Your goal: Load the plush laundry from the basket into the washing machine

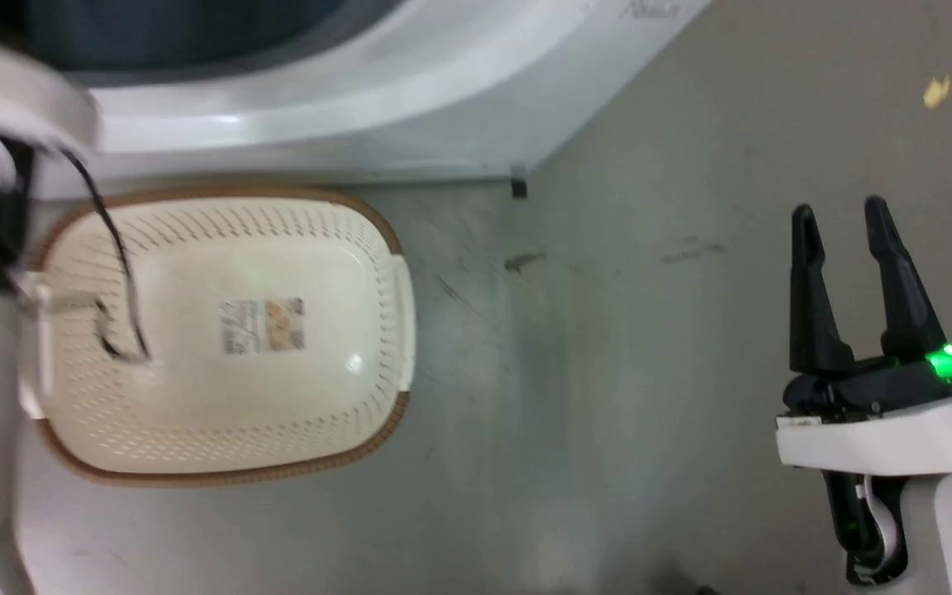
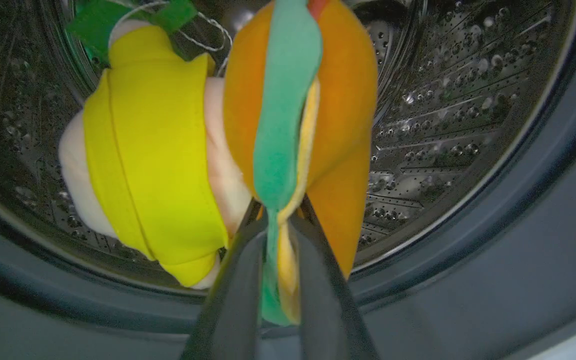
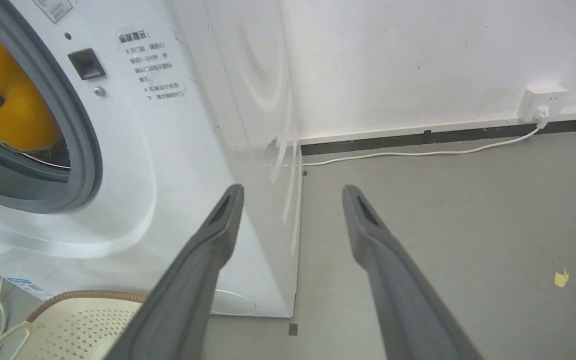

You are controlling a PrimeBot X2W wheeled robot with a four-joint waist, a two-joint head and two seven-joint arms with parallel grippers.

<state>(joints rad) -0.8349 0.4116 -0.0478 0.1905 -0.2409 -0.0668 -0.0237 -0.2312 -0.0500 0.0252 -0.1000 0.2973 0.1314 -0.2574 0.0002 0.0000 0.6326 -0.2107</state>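
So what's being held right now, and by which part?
The left gripper pinches the orange burger plush by its green-and-yellow layered edge; the right gripper holds nothing.

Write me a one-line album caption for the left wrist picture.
Left gripper pinches the orange burger plush at the mouth of the washing machine drum, yellow-shirted doll beside it.

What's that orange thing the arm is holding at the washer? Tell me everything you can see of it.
The burger plush is soft-looking: two orange bun halves with a green band and a pale yellow layer between. It sits edge-on, the left gripper shut on that middle seam, within the washing machine's opening. The doll in yellow presses against one side.
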